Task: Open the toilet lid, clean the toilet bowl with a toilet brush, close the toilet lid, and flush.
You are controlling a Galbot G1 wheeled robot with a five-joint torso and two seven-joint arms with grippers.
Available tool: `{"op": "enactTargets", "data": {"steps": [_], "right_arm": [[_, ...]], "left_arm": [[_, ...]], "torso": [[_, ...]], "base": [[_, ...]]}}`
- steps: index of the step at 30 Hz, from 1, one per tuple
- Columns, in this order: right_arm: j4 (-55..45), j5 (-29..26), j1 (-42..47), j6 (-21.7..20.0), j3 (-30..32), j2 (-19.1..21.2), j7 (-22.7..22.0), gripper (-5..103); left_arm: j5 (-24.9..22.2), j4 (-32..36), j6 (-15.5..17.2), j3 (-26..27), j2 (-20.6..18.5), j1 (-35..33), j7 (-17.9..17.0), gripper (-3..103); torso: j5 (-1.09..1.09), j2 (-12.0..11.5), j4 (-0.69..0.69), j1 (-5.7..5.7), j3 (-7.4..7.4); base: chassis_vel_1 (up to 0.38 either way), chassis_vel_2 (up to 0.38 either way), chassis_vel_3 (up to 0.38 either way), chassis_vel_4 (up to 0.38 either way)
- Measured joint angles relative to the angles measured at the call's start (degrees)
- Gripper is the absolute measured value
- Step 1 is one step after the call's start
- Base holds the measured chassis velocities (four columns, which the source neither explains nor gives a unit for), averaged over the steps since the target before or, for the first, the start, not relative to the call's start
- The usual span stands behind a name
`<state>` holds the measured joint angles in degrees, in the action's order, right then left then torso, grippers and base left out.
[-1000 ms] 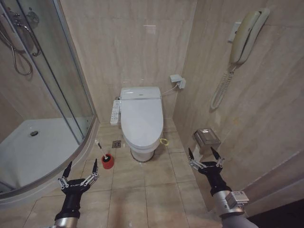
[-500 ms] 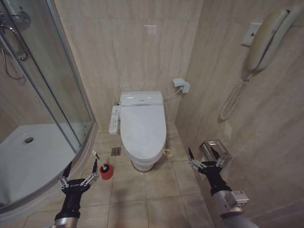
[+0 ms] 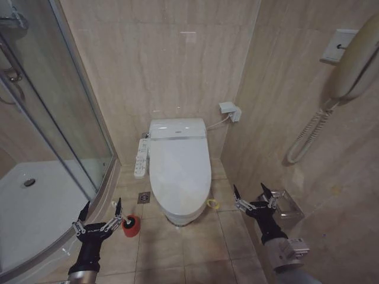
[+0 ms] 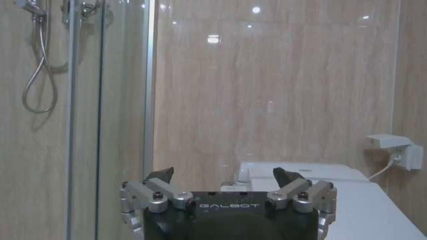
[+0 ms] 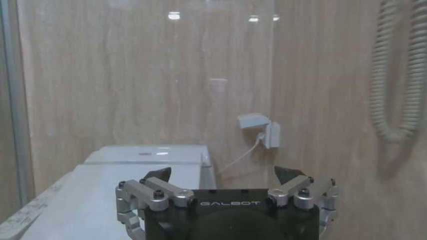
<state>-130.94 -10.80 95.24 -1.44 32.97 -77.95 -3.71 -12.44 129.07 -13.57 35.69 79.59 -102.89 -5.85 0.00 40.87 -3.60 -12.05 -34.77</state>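
Toilet lid [image 3: 180, 171] is shut, straight ahead of me. Nothing is done yet. My left claw [image 3: 99, 214] and right claw [image 3: 254, 196] are wide open, holding nothing. Toilet brush [image 3: 126, 222] waits in its red cup.

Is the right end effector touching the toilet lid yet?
Apart. In the head view the right end effector hangs open beside the toilet, with bare floor tile between it and the closed toilet lid.

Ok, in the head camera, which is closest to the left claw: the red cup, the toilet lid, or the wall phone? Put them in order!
From the left claw:
1. Red cup, right beside it on the floor.
2. Toilet lid, in the middle, shut.
3. Wall phone, high on the right wall.
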Motion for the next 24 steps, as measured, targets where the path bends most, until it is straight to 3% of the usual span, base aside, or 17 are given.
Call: {"op": "enactTargets", "data": {"steps": [11, 24], "right_arm": [[2.8, 1.3, 0.3, 0.2, -0.2, 0.2, 3.6, 100], [12.7, 5.5, 1.0, 5.9, -1.9, -0.5, 5.6, 100]], "left_arm": [[0.0, 0.0, 0.0, 0.0, 0.0, 0.0, 0.0, 100], [0.0, 0.0, 0.0, 0.0, 0.0, 0.0, 0.0, 100]], "torso": [[0.00, 0.0, 0.01, 0.01, 0.01], [-0.01, 0.0, 0.00, 0.01, 0.00]], "base": [[-0.048, 0.043, 0.053, -0.037], [0.000, 0.000, 0.000, 0.000]]}}
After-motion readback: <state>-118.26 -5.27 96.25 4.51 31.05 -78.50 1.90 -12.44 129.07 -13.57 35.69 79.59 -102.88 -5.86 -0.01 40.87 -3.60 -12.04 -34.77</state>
